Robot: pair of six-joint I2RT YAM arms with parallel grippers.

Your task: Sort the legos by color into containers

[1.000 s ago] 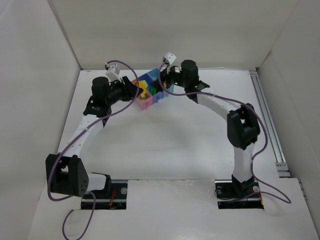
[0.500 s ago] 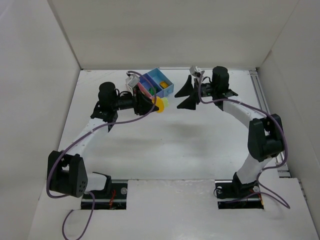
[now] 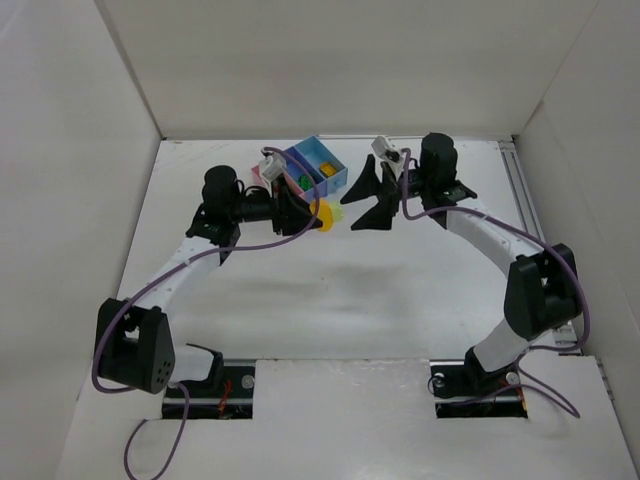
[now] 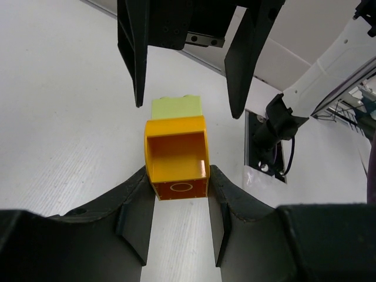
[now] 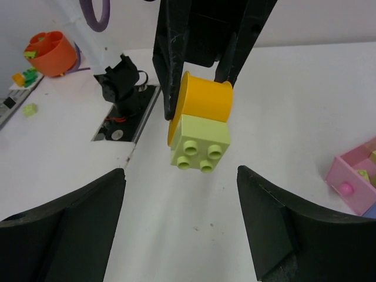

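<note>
Drawn back from the bins (image 3: 318, 160) since a second ago, with left hand (image 4: 179, 183) clamped on orange brick (image 4: 176, 155), green brick (image 5: 200, 143) stuck on its end, mid-air near bins, right hand (image 5: 180, 176) gaping opposite: close squarely on green brick alone, then pull straight off.

Left gripper (image 4: 178, 176) and right gripper (image 5: 180, 176) face each other over the table (image 3: 330, 290).
The rounded brick (image 4: 176, 150) sits in the left gripper, with the studded brick (image 5: 200, 144) on its far end, just short of the right gripper. The containers (image 3: 312, 155) lie behind the left gripper.
</note>
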